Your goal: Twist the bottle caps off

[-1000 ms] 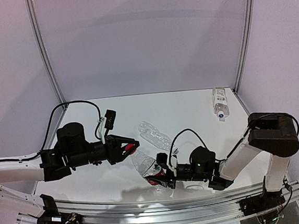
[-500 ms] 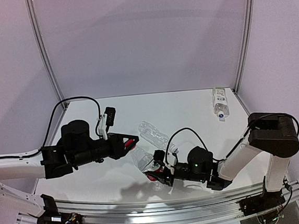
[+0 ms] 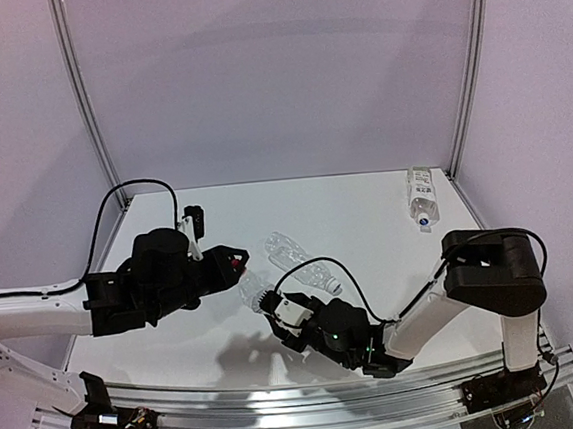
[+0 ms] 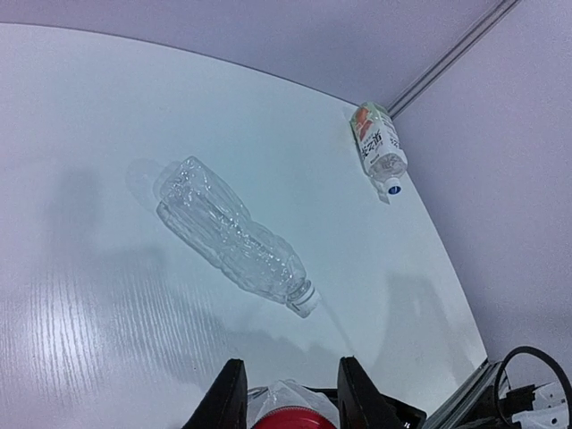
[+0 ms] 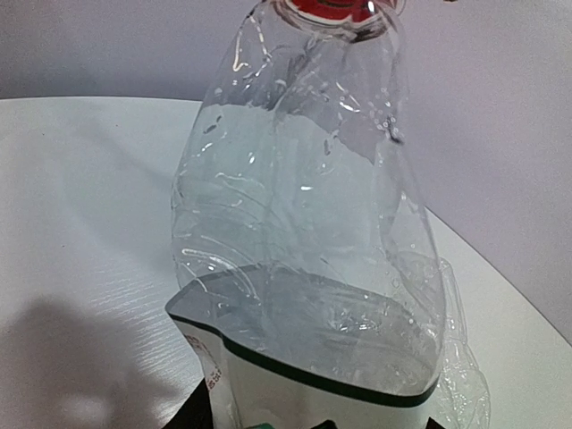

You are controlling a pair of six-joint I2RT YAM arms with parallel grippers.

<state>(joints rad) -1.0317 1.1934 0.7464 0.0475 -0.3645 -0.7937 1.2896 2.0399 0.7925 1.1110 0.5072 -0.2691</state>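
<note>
Brings the small round red plastic cap (image 4: 290, 420) into the pinch of the left gripper (image 4: 290, 375), seemingly ready to twist.
Grips the crumpled clear plastic bottle (image 5: 304, 223) by its base in the right gripper (image 3: 272, 306) at 6 o'clock, just swung up toward 10 o'clock. Leaves the slim ribbed clear bottle (image 4: 234, 234), 1 o'clock, and white-and-green-labelled bottle (image 4: 377, 143), far 2 o'clock, lying capped.
</note>
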